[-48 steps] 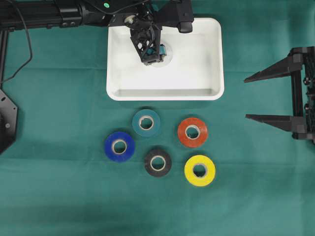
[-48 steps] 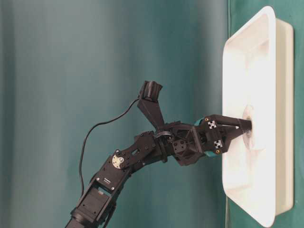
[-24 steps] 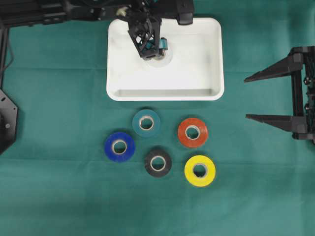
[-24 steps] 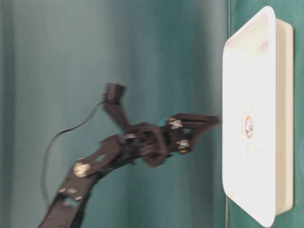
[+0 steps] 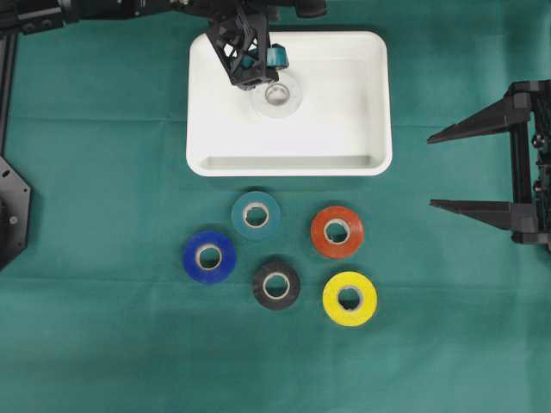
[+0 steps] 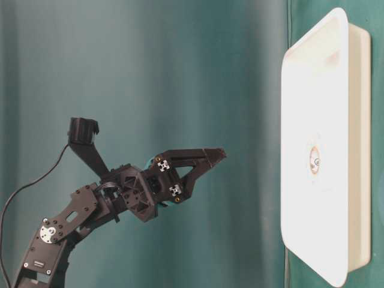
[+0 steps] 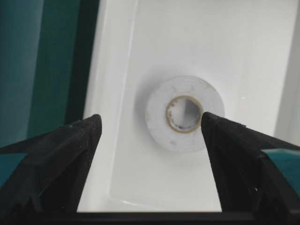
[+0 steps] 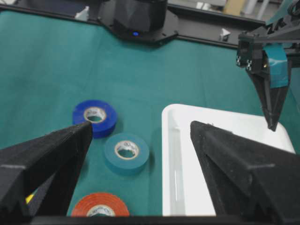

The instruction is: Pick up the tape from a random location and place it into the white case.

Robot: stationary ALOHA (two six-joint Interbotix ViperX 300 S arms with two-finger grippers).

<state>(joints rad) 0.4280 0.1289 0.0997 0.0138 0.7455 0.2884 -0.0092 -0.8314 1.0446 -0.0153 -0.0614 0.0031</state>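
Left gripper point(image 6: 204, 162) had lifted clear of the white case point(image 5: 370, 112), leaving the white tape point(image 5: 277, 93) behind.

A second before, its fingers reached down to the roll on the tray floor; now they hung well above it, jaws spread and empty. The roll lay flat inside the case, so that placement looked done. Five coloured rolls remained on the cloth. The right gripper point(image 5: 448, 169) sat wide open, unmoved.
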